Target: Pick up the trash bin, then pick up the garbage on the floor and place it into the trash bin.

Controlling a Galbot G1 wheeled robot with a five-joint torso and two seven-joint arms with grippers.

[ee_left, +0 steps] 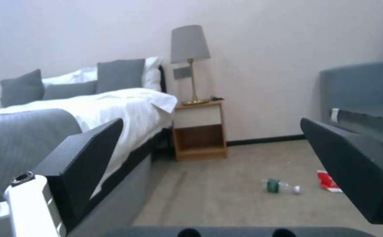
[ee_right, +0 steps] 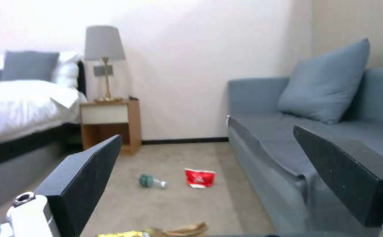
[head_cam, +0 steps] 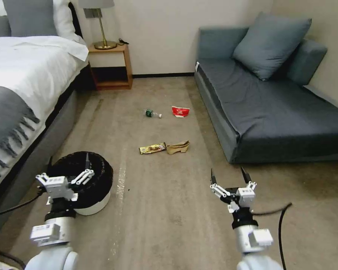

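White trash bin (head_cam: 97, 204) with black liner sits on the floor at near left, directly under the spread left hand (head_cam: 67, 165); right hand (head_cam: 229, 176), also spread, hovers well apart

Trash bin (head_cam: 88, 183) stands left beside the bed (head_cam: 22, 82); garbage (head_cam: 165, 148) lies ahead (sofa (head_cam: 274, 112) right).

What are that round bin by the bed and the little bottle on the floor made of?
The bin looks like smooth white plastic with a faint sheen; a crinkly black bag, probably thin plastic film, is folded over its rim. The bottle seems to be clear plastic with a green label and a white cap, though it is too small to be sure.
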